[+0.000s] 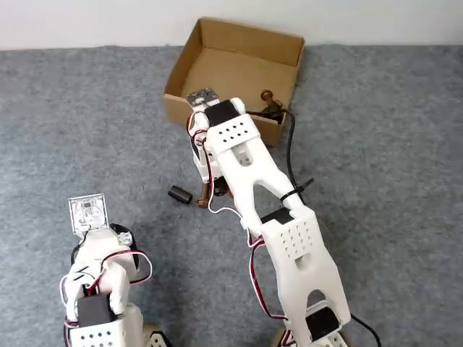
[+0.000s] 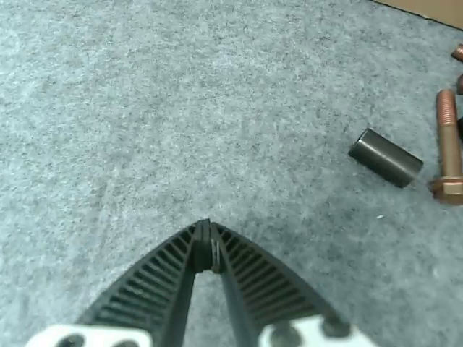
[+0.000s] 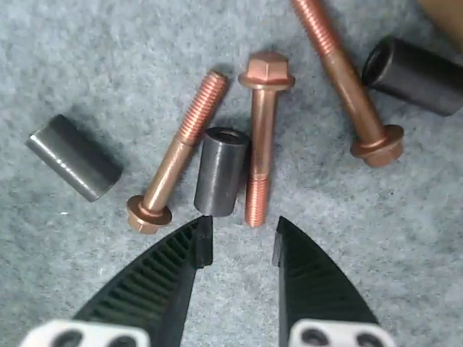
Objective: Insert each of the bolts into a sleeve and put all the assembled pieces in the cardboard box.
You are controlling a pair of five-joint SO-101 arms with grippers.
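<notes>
In the right wrist view my right gripper stands open just short of a dark sleeve. That sleeve lies between two copper bolts. A third bolt and two more sleeves lie around them. From above, the right arm covers most of this cluster, leaving one sleeve and a bolt showing. My left gripper is shut and empty over bare carpet, well short of a sleeve and a bolt.
The open cardboard box sits at the back on the grey carpet, just beyond the right arm. A copper bolt head with a dark piece shows by the box's near wall. The left arm stays at the front left.
</notes>
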